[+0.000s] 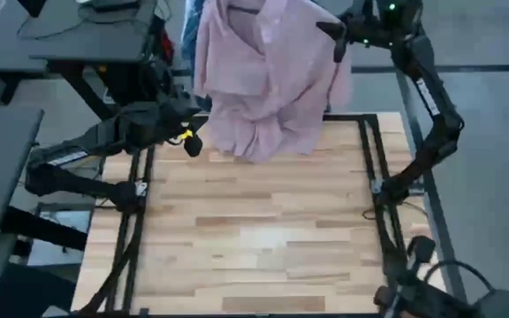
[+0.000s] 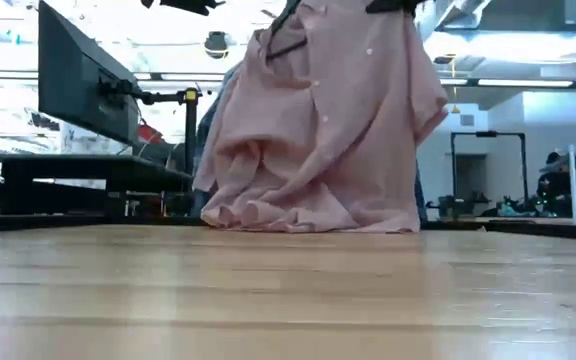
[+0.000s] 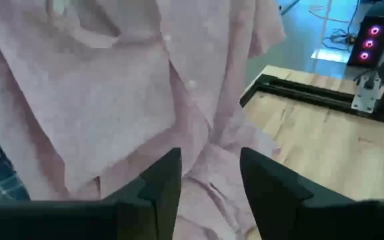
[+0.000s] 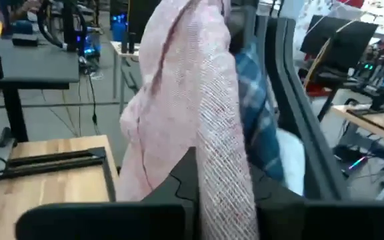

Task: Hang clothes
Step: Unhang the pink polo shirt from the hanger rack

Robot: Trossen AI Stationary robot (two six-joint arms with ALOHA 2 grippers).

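The dusty pink shirt (image 1: pixel 268 84) hangs at the far edge of the wooden table (image 1: pixel 254 238), near its middle. Its upper part is lifted above the table, while its lower hem is bunched in folds on the wood just inside the far edge. In the low view the shirt (image 2: pixel 328 130) shows a button placket running down its front, and a thin dark hanger (image 2: pixel 286 35) sits at its collar.

The right gripper (image 1: pixel 341 40) is raised beyond the table's far right corner, clenched on the pink fabric at the shirt's shoulder; in its wrist view the cloth (image 4: pixel 205 133) passes between the two dark fingers. Behind that cloth, the blue-and-white plaid shirt (image 4: pixel 255 113) and a bit of the white shirt (image 4: pixel 292 157) show.

The left gripper (image 1: pixel 191 141) is at the far left of the table, just beside the shirt's lower folds, its fingers (image 3: pixel 162 190) spread and holding nothing.

No brand, label or writing can be read.
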